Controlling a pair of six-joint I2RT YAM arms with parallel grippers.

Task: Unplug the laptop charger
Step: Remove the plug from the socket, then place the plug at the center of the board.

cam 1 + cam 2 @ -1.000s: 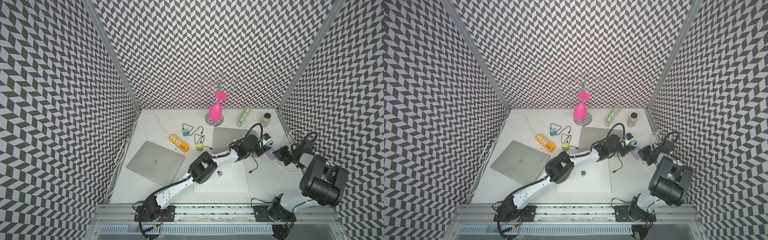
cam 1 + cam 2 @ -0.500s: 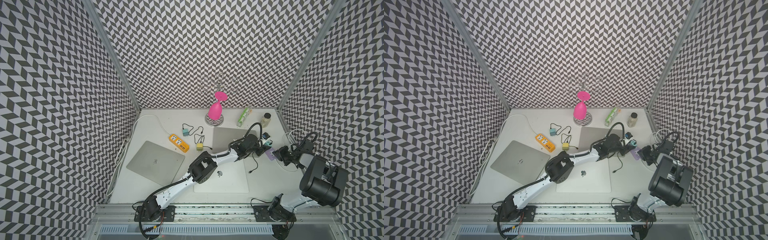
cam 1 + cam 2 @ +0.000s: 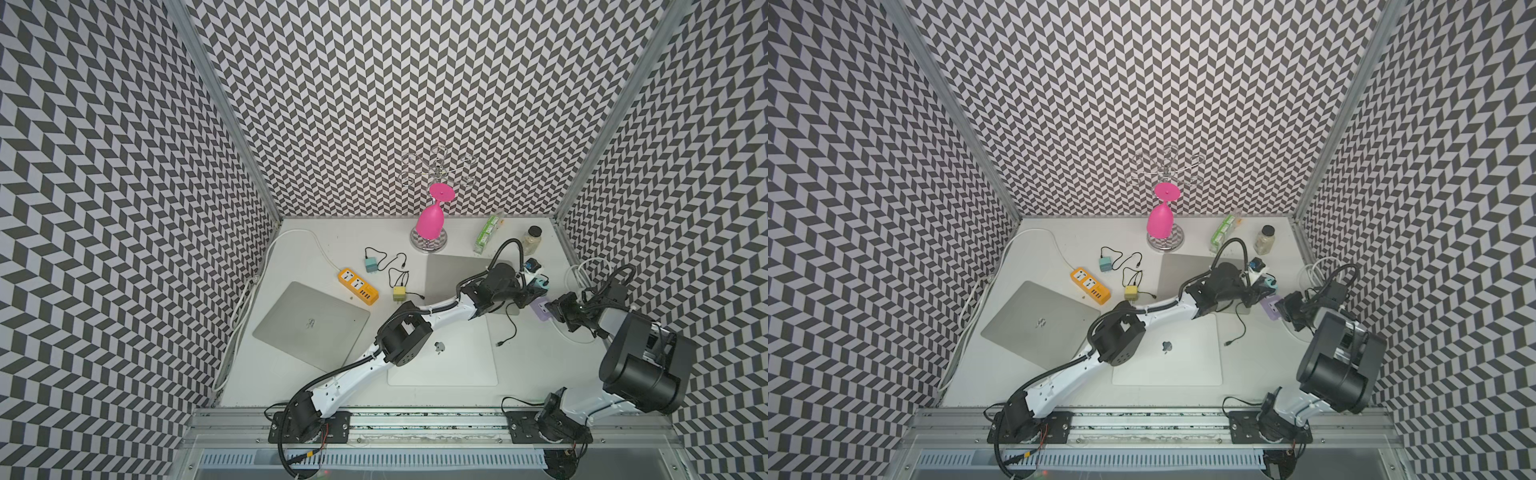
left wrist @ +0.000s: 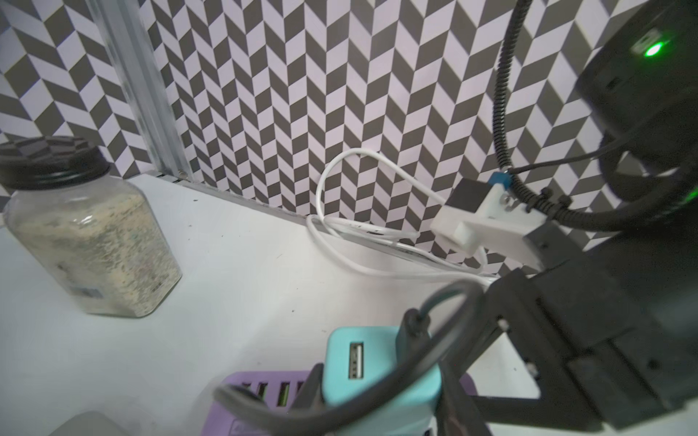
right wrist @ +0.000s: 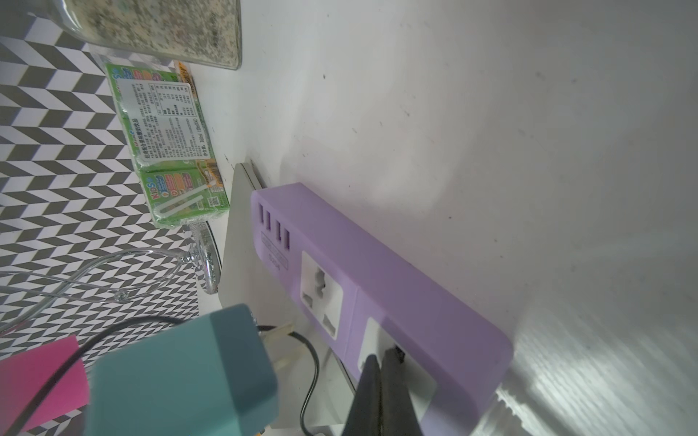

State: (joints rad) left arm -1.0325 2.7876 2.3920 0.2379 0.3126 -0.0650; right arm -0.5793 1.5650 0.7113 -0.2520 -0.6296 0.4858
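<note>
Toward the far right of the desk (image 3: 266,382), just beside the grey laptop (image 3: 453,270): teal laptop charger (image 4: 362,362) clamped between the two fingers (image 4: 312,390) of the left hand (image 4: 381,396), held up over the purple power strip (image 5: 377,264). Seen from the right wrist, both prongs (image 5: 279,332) bare and clear of the socket face, with a gap between them and the strip; so judged already unplugged, the pull itself done. Opposite, right hand (image 5: 382,372) shut tight on nothing, fingertips pressed onto the strip by its end socket, apparently pinning it to the desk. From the charger, black cable (image 3: 513,328) drooping down past the grey laptop's corner, loose plug end (image 3: 500,344) lying on the bare desk just right of the white laptop.

Step in hand, by the look of it: the tail of the extraction, carrying the charger away from the strip. Next move probably calls for a lift well clear of the sockets and a sideways shift toward bare desk, with the grip kept firm until the block rests flat, then opening the left hand. Worth minding the trailing cable, so as not to snag it on the arm or drag it across the desk. Only after that, raising the right hand off the strip
</note>
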